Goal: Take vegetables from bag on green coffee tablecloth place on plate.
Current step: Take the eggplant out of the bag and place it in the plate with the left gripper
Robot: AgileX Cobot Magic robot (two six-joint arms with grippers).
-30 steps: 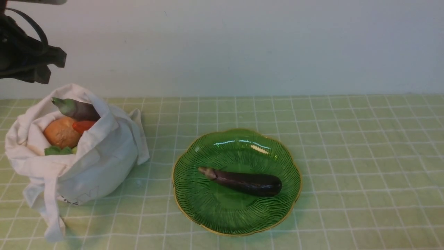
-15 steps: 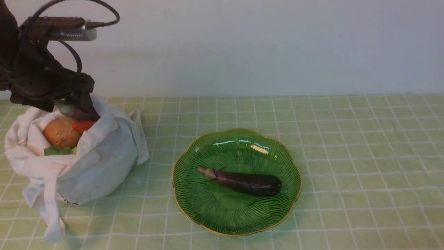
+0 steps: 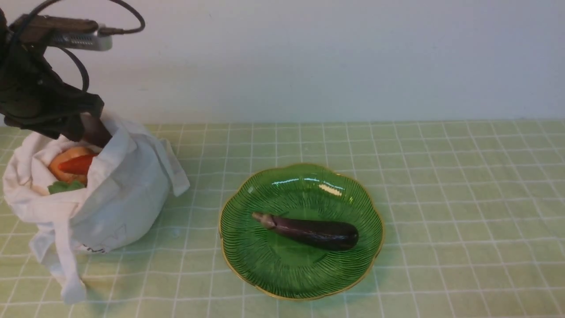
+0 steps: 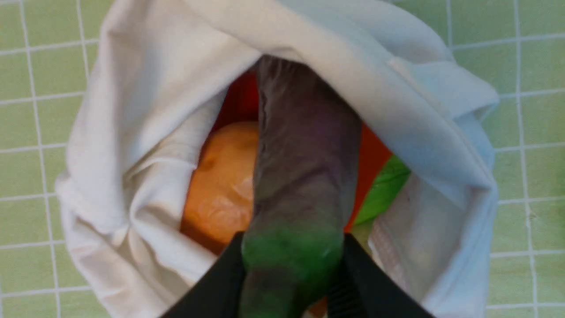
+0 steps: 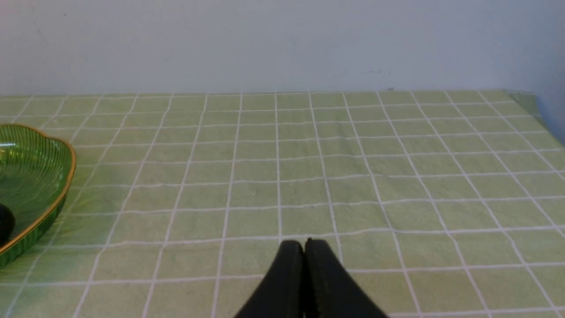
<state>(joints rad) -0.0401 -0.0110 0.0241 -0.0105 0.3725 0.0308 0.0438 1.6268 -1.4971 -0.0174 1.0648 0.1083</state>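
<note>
Front view: white bag at 9 o'clock of the green plate, which carries one eggplant lying from 9 to 3 o'clock. A second earlier the left hand hung clear above the bag; it now sits in the bag mouth, at 12 o'clock of the onion. Left wrist view: the jaws are clamped on the stem end of a second eggplant, now tilted upward. The orange-red vegetable has slid across the onion. Extraction appears begun, though the far tip is probably still under the cloth fold. Right wrist view: right hand closed on nothing, over the tablecloth at 3 o'clock of the plate.
</note>
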